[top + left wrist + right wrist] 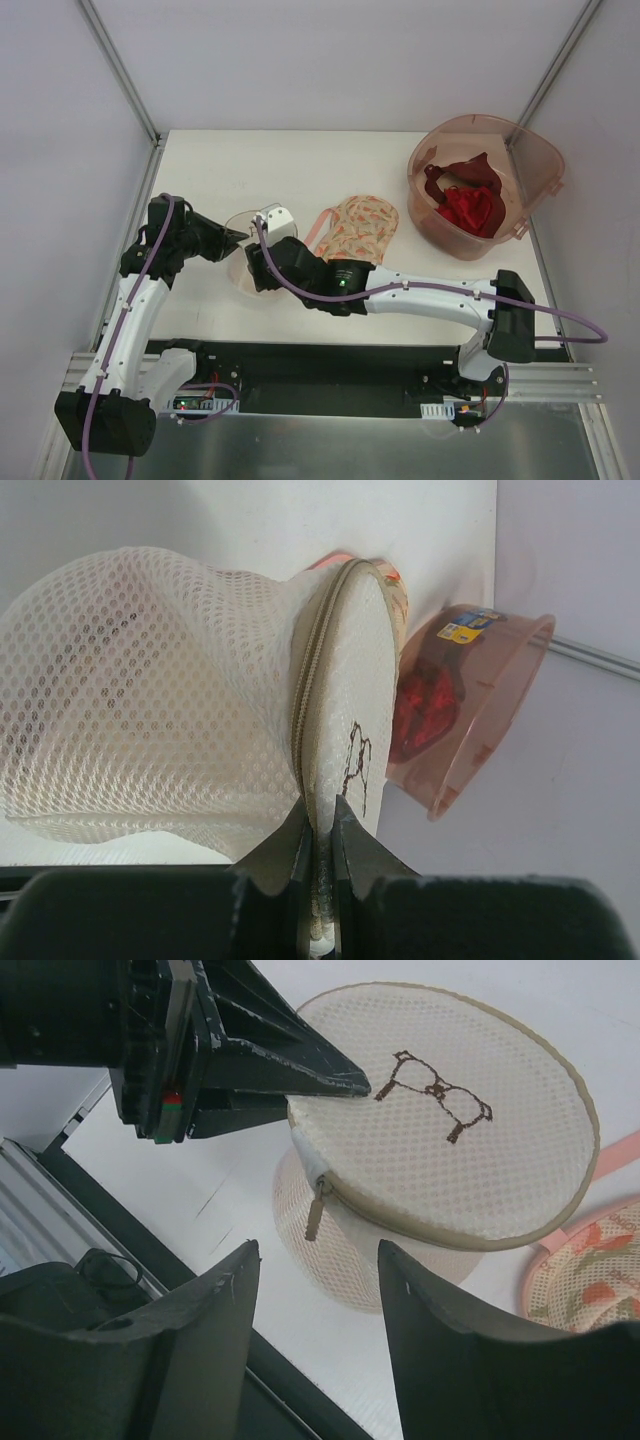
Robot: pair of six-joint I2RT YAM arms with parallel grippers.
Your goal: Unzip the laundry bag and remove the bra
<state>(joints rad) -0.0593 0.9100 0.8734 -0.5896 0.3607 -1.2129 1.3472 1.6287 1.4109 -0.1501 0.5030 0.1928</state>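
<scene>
The cream mesh laundry bag [272, 221] stands lifted on its side left of the table's middle. It fills the left wrist view [150, 700] and shows its flat face with brown stitching in the right wrist view [450, 1120]. My left gripper [320, 815] is shut on the bag's rim beside the zip [305, 700]. My right gripper [318, 1250] is open, just below the tan zip pull [316, 1215] and not touching it. The zip looks closed. The pale peach bra is in view.
The pale peach bra with the floral orange pattern [362, 228] lies right of the bag. A pink plastic basin [520, 160] at the back right holds a dark red bra [470, 205]. The table's front edge and a black rail run just below the right gripper.
</scene>
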